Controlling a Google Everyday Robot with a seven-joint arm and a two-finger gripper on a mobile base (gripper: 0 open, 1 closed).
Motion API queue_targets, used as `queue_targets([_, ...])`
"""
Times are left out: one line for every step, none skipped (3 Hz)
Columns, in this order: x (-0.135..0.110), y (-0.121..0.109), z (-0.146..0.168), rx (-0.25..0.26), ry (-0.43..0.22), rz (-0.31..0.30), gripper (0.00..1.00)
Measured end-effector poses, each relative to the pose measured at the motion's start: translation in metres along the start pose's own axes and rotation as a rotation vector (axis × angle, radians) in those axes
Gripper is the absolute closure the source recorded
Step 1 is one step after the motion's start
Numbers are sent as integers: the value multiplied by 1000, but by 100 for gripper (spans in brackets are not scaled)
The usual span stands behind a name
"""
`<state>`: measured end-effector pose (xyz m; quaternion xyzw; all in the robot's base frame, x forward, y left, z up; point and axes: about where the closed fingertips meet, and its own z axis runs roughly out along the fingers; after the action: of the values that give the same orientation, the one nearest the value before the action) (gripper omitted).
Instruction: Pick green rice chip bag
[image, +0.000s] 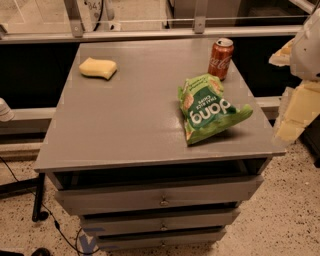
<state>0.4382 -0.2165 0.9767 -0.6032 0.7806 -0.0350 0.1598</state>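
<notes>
The green rice chip bag (209, 108) lies flat on the right half of the grey cabinet top (125, 125), its white "dang" lettering facing up and its lower end near the front right edge. My gripper (286, 85) hangs at the right edge of the view, beside the cabinet and right of the bag, not touching it. Its two yellowish fingers (295, 112) stand apart with nothing between them.
A red cola can (221, 58) stands upright just behind the bag near the back right. A yellow sponge (98, 68) lies at the back left. The cabinet has drawers (160, 197) below and a rail (150, 34) behind it. Speckled floor surrounds it.
</notes>
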Motion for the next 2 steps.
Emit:
queue_targets([0, 0, 0, 0, 0, 0, 0])
queue_targets([-11, -3, 10, 8, -69, 1, 0])
